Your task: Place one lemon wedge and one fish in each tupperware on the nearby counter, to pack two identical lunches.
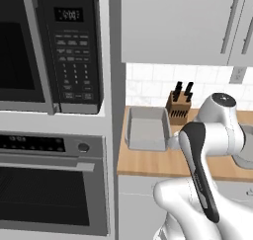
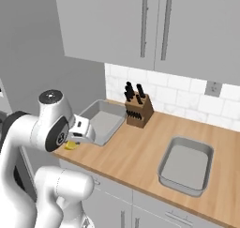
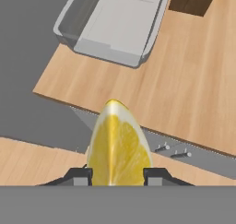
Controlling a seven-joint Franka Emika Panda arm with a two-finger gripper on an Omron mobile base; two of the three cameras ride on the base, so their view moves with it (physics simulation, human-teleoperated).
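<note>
Lemon wedge [image 3: 119, 144] sits between the two dark fingertips at the bottom centre of the hand view, cut face toward the camera, pointed tip up. The gripper [image 3: 119, 174] stands narrow, closed on the wedge. In the right base view, the wedge appears as a small yellow patch at centre left, just under the hand and above the front edge of the counter [image 2: 140, 161].

Handling, as a judgement: the wedge is light and soft, with a wet, slippery cut face and a firmer rind. Hold across the thick middle, as here; hard pressure would likely crush the flesh or squeeze the piece out.

View differences:
- The hand view shows the grip and the nearest tupperware [image 3: 117, 27] at upper centre, apparently empty, with the knife block [image 3: 191, 2] at upper right.
- The right base view adds a second tupperware [image 2: 185, 166] at lower right, well apart from the first, also empty.
- The left base view adds the microwave [image 1: 49, 51] and oven [image 1: 49, 184] along the left edge; the arm covers the hand there.
</note>
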